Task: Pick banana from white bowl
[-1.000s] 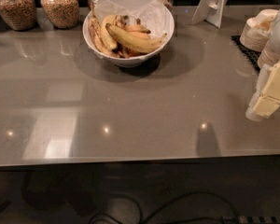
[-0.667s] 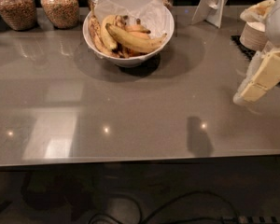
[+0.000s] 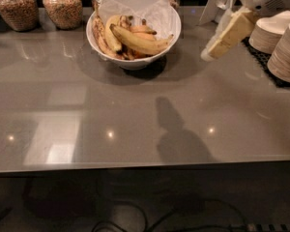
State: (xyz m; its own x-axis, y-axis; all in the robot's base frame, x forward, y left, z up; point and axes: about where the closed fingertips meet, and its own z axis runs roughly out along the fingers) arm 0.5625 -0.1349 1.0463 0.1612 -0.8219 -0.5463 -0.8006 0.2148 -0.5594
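Observation:
The white bowl (image 3: pixel 135 59), lined with crinkled white paper, stands at the back middle of the grey counter. The banana (image 3: pixel 141 41), long, gently curved and yellow with dark ends, lies across the top of several other bananas in the bowl. A shorter plump banana (image 3: pixel 111 34) and brown-spotted ones (image 3: pixel 101 36) lie to its left. My gripper (image 3: pixel 213 50) hangs in the air to the right of the bowl, its cream fingers (image 3: pixel 229 33) pointing down and left, apart from the bowl. It holds nothing that I can see.
Glass jars of grains (image 3: pixel 63 6) stand along the back left edge. Stacks of small cream bowls (image 3: pixel 285 47) sit on a black mat at the right. A white stand (image 3: pixel 217 4) is behind the gripper. The gripper's shadow (image 3: pixel 171 129) falls on the counter.
The gripper has moved left and up from the right edge toward the bowl. Its shadow has shifted left on the counter. The bananas and bowl have not moved.

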